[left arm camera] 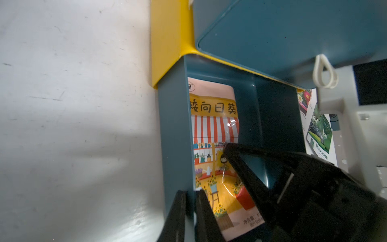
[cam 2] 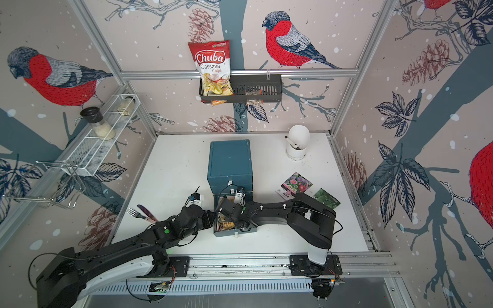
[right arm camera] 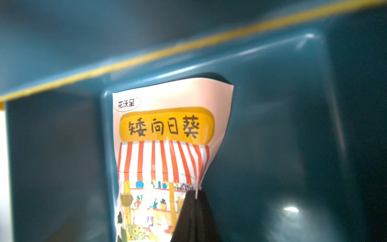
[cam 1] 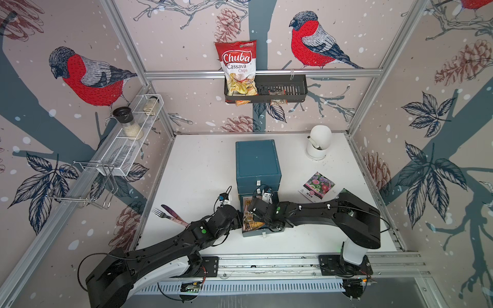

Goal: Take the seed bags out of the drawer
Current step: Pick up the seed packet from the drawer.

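Left arm nearest: left gripper clamped tight across the drawer side wall, apparently steadying it. Drawer: rigid teal plastic, smooth, rounded corners. Inside it, orange shop packet: thin, glossy, creasing. Right gripper pinched closed on its edge. Best lifted slowly, straight up; film looks slippery. Flower packet and green packet lie flat outside the drawer, on its right-arm side.
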Robot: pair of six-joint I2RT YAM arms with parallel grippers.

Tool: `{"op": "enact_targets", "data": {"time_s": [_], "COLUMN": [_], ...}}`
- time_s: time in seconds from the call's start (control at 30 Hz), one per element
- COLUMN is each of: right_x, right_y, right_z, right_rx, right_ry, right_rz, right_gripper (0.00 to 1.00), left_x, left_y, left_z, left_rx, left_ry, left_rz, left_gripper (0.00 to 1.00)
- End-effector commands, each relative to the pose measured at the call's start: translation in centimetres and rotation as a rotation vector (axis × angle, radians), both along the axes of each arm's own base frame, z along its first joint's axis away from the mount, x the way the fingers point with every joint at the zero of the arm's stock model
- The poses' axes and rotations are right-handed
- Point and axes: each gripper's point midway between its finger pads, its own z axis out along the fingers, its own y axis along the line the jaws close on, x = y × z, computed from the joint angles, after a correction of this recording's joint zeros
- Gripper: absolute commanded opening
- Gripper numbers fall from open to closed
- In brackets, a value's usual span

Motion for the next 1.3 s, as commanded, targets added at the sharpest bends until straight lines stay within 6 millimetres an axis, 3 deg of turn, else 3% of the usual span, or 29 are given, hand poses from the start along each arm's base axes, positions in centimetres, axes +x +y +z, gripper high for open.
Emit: {"op": "enact_targets", "data": {"time_s": [0.0,0.37,0.67,0.87,1.1,1.27], "right_x": [0.1,0.2,0.3,-0.8,-3.6,-4.8], "right_y": [-0.5,-0.7,-0.9,-1.1,-1.7,-5.5], "right_z": [0.9,2.4,4.7,5.3,9.1,12.2], "right_rx": [-0.049,-0.056,-0.03,-0.009,-0.017,-0.117], "right_ry": [-0.028,-0.037,-0.041,0.01,-0.068,-0.147], "right_rz": [-0.003,-0.03,-0.037,-0.016,0.1,0.094], "right_gripper": [0.0,0.0,0.0,0.0,0.0,0.0], "left_x": [-0.2,-0.1,0.0,0.0,0.2,0.3], "left_y": [-0.1,-0.2,-0.3,-0.3,-0.2,-0.4], "left_z": [0.1,0.1,0.1,0.1,0.3,0.7], "left_rx": [-0.004,-0.001,-0.002,0.001,0.0,0.001], "left_ry": [0.001,-0.001,-0.002,-0.003,-0.008,-0.015], "left_rz": [-0.013,-0.016,-0.014,-0.011,-0.005,-0.007], "left_gripper": [0.14,0.14,0.14,0.14,0.15,0.16]}}
